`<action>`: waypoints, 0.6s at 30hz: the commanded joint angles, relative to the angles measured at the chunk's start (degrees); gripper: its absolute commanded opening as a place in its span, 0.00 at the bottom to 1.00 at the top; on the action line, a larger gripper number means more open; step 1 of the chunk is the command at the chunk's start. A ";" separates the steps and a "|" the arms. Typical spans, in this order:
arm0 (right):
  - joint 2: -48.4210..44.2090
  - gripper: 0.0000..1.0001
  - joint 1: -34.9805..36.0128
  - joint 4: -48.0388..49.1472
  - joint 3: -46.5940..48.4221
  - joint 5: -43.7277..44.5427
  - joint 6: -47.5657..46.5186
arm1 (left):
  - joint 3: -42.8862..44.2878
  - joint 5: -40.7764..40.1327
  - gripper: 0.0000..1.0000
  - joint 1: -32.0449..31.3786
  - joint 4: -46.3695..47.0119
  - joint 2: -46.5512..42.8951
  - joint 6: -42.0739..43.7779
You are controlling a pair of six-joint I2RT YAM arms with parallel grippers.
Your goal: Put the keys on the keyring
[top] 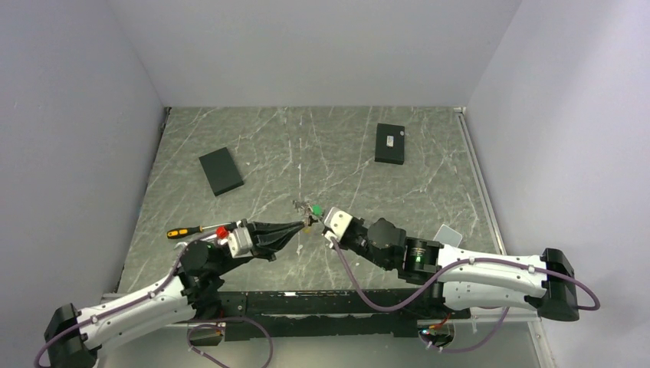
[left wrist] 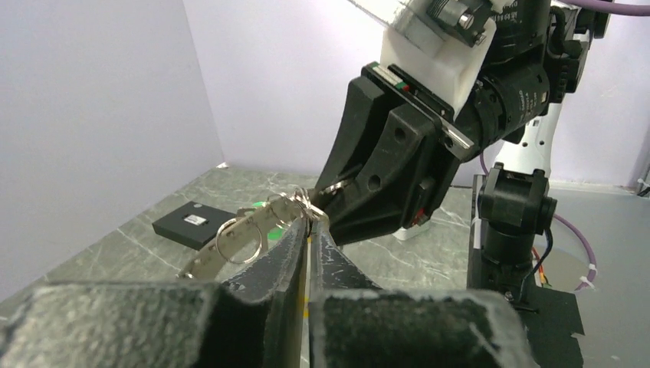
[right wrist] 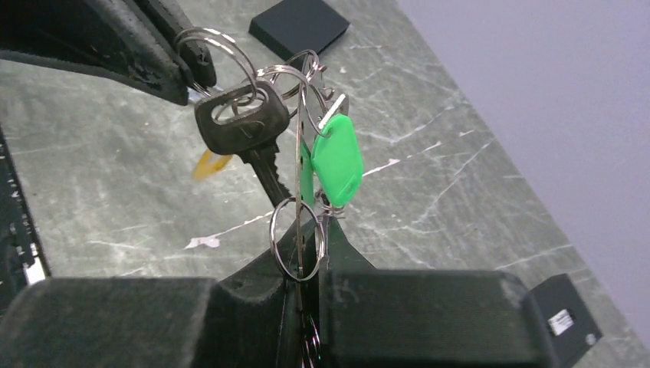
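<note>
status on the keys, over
left gripper shut on upper ring. right gripper shut on lower ring. key and green tag hang between. nothing blocking.

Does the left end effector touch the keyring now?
Touching. In the right wrist view the left end effector is closed, pinching one loop of the keyring.

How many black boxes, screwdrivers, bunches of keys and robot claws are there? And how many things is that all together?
Black boxes: 2
Screwdriver: 1
Bunch of keys: 1
Robot claws: 2, the left claw and the right claw
Total: 6
</note>
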 commanded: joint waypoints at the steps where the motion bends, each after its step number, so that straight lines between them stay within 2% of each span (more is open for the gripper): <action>1: -1.47 0.00 -0.01 6.46 4.72 3.79 -6.56 | 4.25 0.78 0.29 -0.23 -9.95 -3.55 -0.07; 2: -1.25 0.00 -0.02 6.85 5.23 4.19 -8.86 | 4.91 0.10 0.51 -0.28 -12.02 -4.07 -1.09; 3: -1.02 0.00 -0.02 6.83 5.84 4.68 -10.22 | 5.62 -0.44 0.78 -0.22 -14.41 -4.53 -2.72; 4: -0.78 0.00 -0.02 6.61 6.61 5.01 -11.60 | 6.41 -0.57 0.98 -0.24 -16.53 -5.01 -3.23; 12: -0.11 0.00 0.11 4.93 9.94 6.15 -18.10 | 10.10 0.17 0.99 -0.23 -25.61 -7.94 -1.74; 18: 0.52 0.00 0.44 4.12 10.20 7.18 -20.21 | 12.28 -1.38 0.95 -0.23 -29.19 -7.70 -1.13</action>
